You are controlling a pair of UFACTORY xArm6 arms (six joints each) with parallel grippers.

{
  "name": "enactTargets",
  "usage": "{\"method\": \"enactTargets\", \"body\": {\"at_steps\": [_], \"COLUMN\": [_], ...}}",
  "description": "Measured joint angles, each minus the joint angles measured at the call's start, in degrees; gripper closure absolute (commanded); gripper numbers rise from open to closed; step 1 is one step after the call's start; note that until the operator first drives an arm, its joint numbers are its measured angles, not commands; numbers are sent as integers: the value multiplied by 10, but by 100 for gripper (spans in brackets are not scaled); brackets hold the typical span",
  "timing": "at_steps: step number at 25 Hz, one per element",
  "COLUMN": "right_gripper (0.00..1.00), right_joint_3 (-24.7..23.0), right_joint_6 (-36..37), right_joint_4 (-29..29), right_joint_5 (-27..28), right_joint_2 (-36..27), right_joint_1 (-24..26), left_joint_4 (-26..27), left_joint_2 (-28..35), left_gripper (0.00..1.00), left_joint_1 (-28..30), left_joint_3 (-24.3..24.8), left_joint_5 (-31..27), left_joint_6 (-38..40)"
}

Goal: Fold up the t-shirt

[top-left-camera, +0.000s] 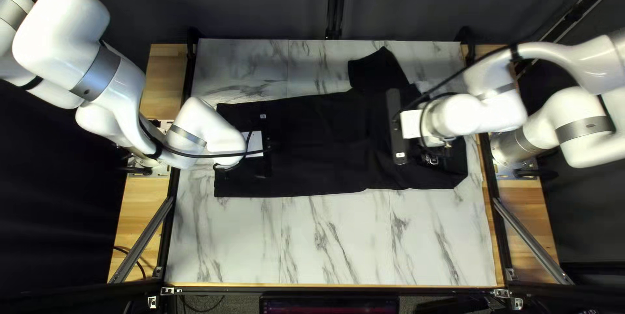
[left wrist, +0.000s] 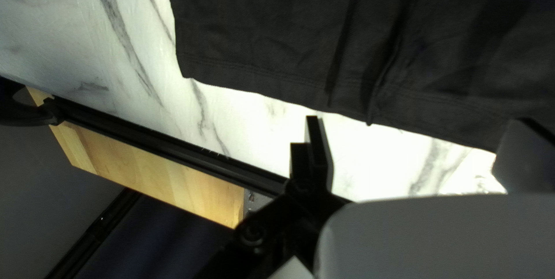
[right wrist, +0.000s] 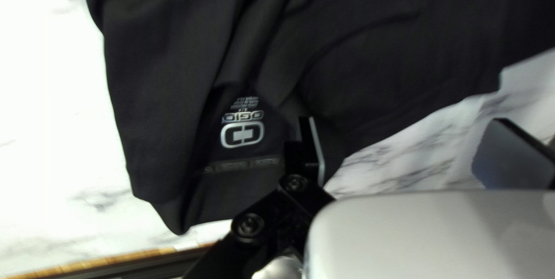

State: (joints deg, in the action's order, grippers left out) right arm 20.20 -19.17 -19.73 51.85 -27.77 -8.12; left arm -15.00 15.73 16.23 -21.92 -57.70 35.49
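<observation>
Both the left tool [left wrist: 419, 120] and the right tool [right wrist: 403, 119] stand wide open, holding nothing. The black t-shirt [top-left-camera: 312, 145] lies across the table [top-left-camera: 338, 242], hem [left wrist: 248, 79] leftward in the top left view. Its cloth is presumably light and limp — likely best pinched at hem corners or shoulders. Pale print [right wrist: 241, 134] marks the inner neck — wording not transcribed.

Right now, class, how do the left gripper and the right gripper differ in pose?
The left gripper is by the hem of the t-shirt; the right gripper is by its neck label. One finger of the left gripper shows against the table, one finger of the right gripper against the t-shirt. Both are open, holding nothing.
</observation>
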Motion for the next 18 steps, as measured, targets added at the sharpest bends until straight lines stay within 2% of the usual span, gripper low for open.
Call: {"method": "enactTargets", "body": {"at_steps": [7, 16, 18], "right_gripper": [0, 0, 7], "right_joint_3": [-1, 0, -7], "right_joint_6": [-107, -153, -154], "right_joint_4": [11, 47, 52], "right_joint_5": [-71, -93, -107], "right_joint_2": [28, 58, 66], "right_joint_1": [-6, -6, 5], "left_joint_4": [-15, -17, -19], "left_joint_2": [-18, 1, 3], "left_gripper": [0, 0, 0], "left_joint_1": [-2, 14, 13], "left_joint_3": [-3, 14, 17], "left_joint_5": [42, 50, 54], "left_joint_6": [-3, 6, 7]}}
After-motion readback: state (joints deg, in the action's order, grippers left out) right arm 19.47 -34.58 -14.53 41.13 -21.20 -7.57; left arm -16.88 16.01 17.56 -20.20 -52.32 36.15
